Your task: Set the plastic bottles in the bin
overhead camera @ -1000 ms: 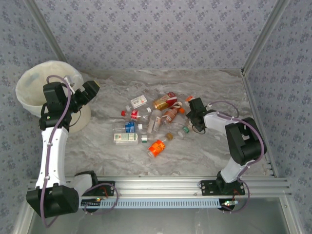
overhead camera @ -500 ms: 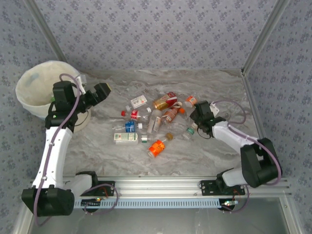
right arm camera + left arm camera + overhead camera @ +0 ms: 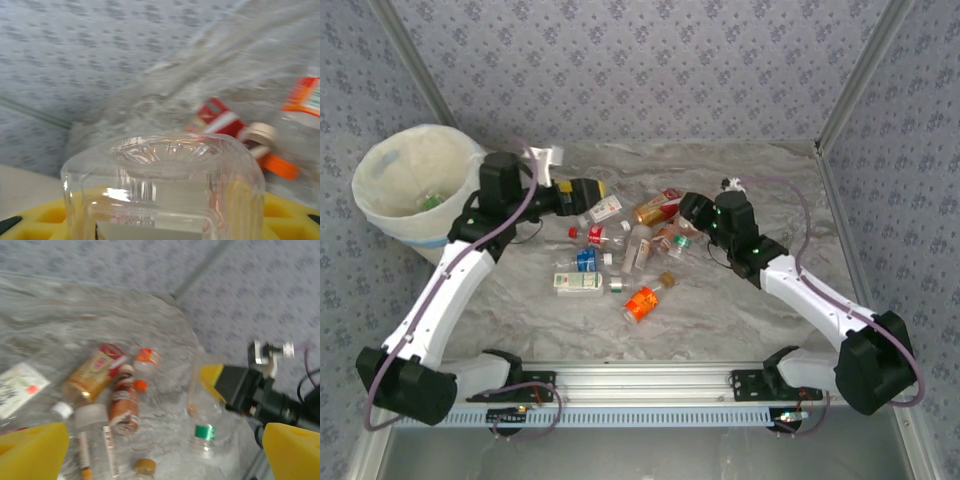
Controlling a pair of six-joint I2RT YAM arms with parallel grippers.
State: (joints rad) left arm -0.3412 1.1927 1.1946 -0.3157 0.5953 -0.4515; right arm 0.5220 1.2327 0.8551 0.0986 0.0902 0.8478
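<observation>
My right gripper (image 3: pixel 690 214) is shut on a clear plastic bottle (image 3: pixel 165 185) with a green label (image 3: pixel 203 432), and holds it just above the right side of the pile. Its yellow fingers (image 3: pixel 280 220) press on both sides of the bottle. Several small bottles and cartons (image 3: pixel 620 250) lie in a heap mid-table, among them a brown bottle (image 3: pixel 123 404) and a gold one (image 3: pixel 96 374). My left gripper (image 3: pixel 588 189) hangs open over the pile's far left edge, nothing between its yellow fingers (image 3: pixel 31 450). The cream bin (image 3: pixel 382 200) stands at the far left with a bottle inside.
A white carton (image 3: pixel 578 283) and an orange-labelled bottle (image 3: pixel 641 303) lie nearest the arms' bases. Patterned walls and metal posts (image 3: pixel 855 70) close in the marble table (image 3: pixel 770 180). The two grippers face each other closely across the pile.
My left arm swung from beside the bin out to the right, over the pile. My right gripper closed on the clear bottle, lifted it and moved left and farther away.
</observation>
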